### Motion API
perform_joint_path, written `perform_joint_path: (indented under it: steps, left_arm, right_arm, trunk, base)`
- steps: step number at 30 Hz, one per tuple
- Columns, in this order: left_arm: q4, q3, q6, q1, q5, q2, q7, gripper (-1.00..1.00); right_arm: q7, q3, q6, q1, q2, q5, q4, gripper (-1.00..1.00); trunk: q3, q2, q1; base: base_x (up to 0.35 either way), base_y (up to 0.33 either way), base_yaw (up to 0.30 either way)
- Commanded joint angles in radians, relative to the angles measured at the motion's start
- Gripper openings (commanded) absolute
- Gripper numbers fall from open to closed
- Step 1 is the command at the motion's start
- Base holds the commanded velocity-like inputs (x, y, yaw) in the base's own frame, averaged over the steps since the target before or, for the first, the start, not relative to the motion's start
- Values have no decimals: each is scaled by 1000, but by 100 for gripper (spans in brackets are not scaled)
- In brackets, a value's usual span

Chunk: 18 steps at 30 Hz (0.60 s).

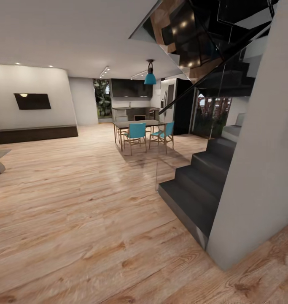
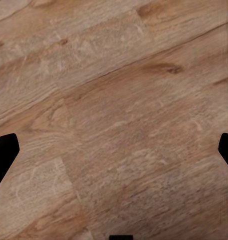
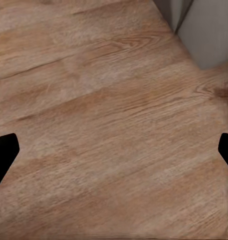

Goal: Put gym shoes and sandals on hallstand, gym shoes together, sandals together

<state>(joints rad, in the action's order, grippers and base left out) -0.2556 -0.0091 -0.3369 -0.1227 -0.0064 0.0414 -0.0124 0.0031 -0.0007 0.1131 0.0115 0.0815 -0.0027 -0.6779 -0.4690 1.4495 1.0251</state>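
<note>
With both the left hand [image 2: 114,150] and right hand [image 3: 114,150] spread apart and empty over the corridor floor [image 1: 89,219], you are in transit: locate the shoes, none visible here, before grasping.

**Open floor ahead, stairs to the right**

The wood-plank floor [image 1: 76,219] lies bare and wide to the front and left. On the right, a dark staircase [image 1: 203,177] and its grey wall [image 1: 262,169] block passage. Farther back stand a dining table [image 1: 137,123] and teal chairs [image 1: 135,133].
</note>
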Motion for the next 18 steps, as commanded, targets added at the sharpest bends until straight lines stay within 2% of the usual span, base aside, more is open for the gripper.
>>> perform_joint_path:
  steps: [1,7,18]
  left_arm:
    - [0,0,-3,0,0,1,-1,100]
    - [0,4,-4,1,6,1,-1,100]
    - [-1,9,-4,2,5,3,-1,100]
  right_arm:
    - [0,0,3,1,0,-1,2,100]
    - [0,0,3,1,0,-18,11,100]
    - [0,-1,3,1,1,-89,26,100]
  trunk:
    - [-1,1,0]
    - [-1,1,0]
    - [-1,1,0]
  base:
    - [0,0,-279]
    - [0,0,-290]
    - [0,0,-297]
